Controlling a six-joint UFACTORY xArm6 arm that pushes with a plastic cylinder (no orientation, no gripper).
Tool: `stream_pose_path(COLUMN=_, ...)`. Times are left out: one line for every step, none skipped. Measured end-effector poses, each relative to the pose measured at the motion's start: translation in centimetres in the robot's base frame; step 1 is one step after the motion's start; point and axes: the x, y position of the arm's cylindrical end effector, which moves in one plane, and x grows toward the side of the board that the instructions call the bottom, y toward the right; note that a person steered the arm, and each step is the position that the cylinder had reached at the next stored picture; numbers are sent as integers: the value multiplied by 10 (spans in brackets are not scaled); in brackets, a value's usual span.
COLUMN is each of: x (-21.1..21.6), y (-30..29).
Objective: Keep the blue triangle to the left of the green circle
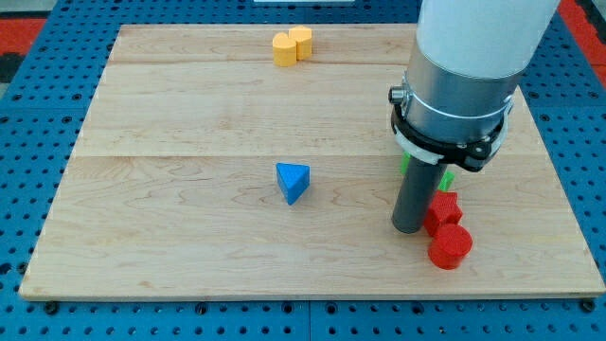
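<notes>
Your arm [464,66] is descending from the board's 1 o'clock edge, its upright rod's tip [409,227] resting toward 4 o'clock.

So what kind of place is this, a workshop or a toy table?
Most likely a robotics lab test bench. A wooden board lies on a blue perforated base, small blocks like the blue triangle are scattered on it, and my tip rests on the board beside the red blocks.

We see a pale wooden table [189,114] with smooth grain; the blue triangle [293,182] looks like matt plastic, perhaps.
</notes>
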Motion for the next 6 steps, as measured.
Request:
stream_pose_path(x=0, y=-44)
stream_pose_path(x=-17, y=-106)
stream_pose_path(x=-23, y=-161)
stream_pose_path(x=-51, y=-137)
stream_pose_path(x=-75, y=-100)
stream_pose_path(x=-101, y=-100)
